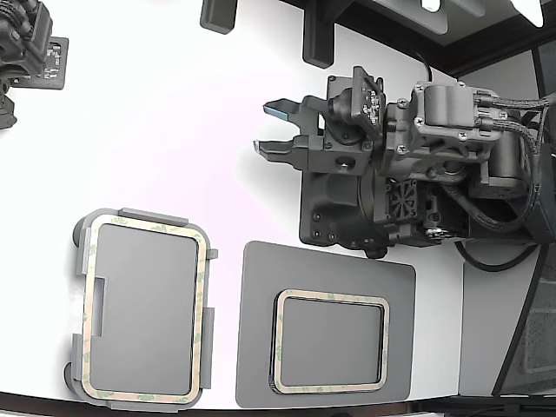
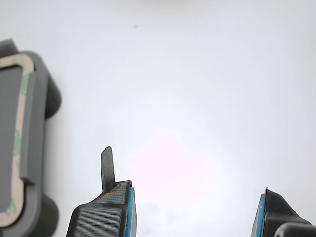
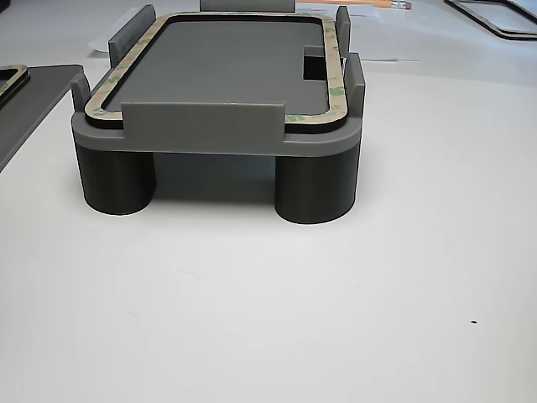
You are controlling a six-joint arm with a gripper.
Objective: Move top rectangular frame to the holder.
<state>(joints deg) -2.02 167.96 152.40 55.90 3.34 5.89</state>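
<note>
Item one, my gripper [image 2: 195, 210]: fingers [image 2: 106, 212] spread wide, blue pads facing each other across bare white table [image 2: 197, 98], holding nothing and touching nothing. Item two, off to one side of my fingers and well clear of them: the holder [image 1: 143, 306], a light grey plate on stubby legs with raised edge tabs, already carrying a tan frame [image 1: 201, 295] seated inside the tabs; from the low side view it appears flat, though the far corners are hard to judge. Item three, farther off and behind my fingertips: a darker grey pad [image 1: 326, 261] with a second tan frame [image 1: 331, 340] lying on it. Hazards noted: if the seated frame rides on a tab rather than within it, a bump to the holder could tip it out; a sweep of my open fingers toward the holder could clip a tab or drag the frame askew.
</note>
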